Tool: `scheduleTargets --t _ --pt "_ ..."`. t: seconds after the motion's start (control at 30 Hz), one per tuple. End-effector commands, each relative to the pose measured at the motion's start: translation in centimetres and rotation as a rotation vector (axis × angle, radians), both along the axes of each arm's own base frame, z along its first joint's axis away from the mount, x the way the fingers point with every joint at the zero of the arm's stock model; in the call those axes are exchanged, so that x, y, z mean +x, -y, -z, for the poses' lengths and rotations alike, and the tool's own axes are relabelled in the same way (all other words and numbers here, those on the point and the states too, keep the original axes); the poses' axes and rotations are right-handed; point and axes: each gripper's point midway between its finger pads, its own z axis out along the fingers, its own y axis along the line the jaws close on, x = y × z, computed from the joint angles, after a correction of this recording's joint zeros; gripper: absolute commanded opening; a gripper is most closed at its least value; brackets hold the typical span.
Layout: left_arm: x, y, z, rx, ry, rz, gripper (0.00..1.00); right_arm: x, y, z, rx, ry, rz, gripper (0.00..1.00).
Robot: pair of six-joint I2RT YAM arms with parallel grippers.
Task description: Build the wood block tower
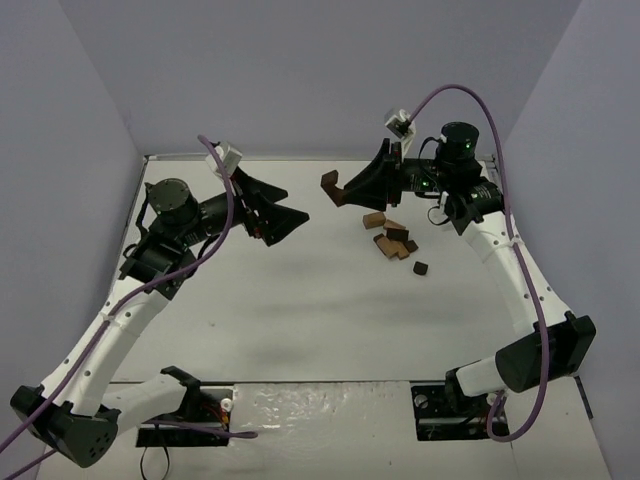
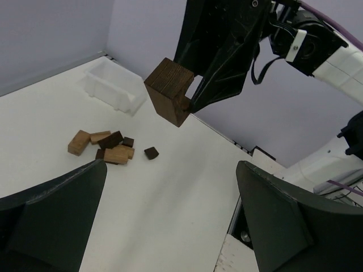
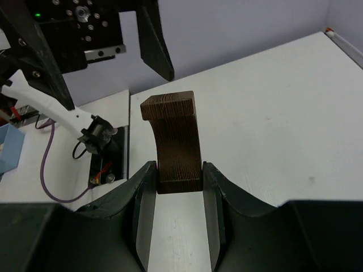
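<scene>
The right gripper (image 3: 178,174) is clamped narrowly on a dark curved wooden block (image 3: 177,136), holding it in the air above the white table (image 1: 300,320). The left gripper (image 1: 293,205) faces it from well apart, jaws spread wide and holding nothing. No tower stands: the remaining wooden blocks (image 1: 392,240) (tan and dark brown) lie in a loose heap on the table below the right gripper, one small dark cube (image 1: 421,267) just beside them. A white tray (image 2: 113,88) sits beyond the heap.
</scene>
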Motion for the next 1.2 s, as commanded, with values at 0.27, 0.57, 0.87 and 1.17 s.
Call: scheduleTargets --t 0.27,0.57,0.87,1.17 --pt "-2.2 2.9 -6.4 -0.041 0.368 0.136 0.87 -3.5 -3.1 -4.7 0.073 0.222 -0.316 0.00" --pt "-1.6 4.0 -6.0 -0.020 0.426 0.182 0.78 -4.4 -3.2 -5.3 0.086 0.248 -0.397 0.00" --pt "-1.8 4.2 -6.9 -0.024 0.516 0.209 0.69 -4.4 -3.3 -4.9 0.090 0.240 -0.440 0.00" --pt "-2.0 4.7 -6.6 -0.035 0.508 0.246 0.46 -4.4 -3.3 -4.9 0.091 0.244 -0.443 0.00"
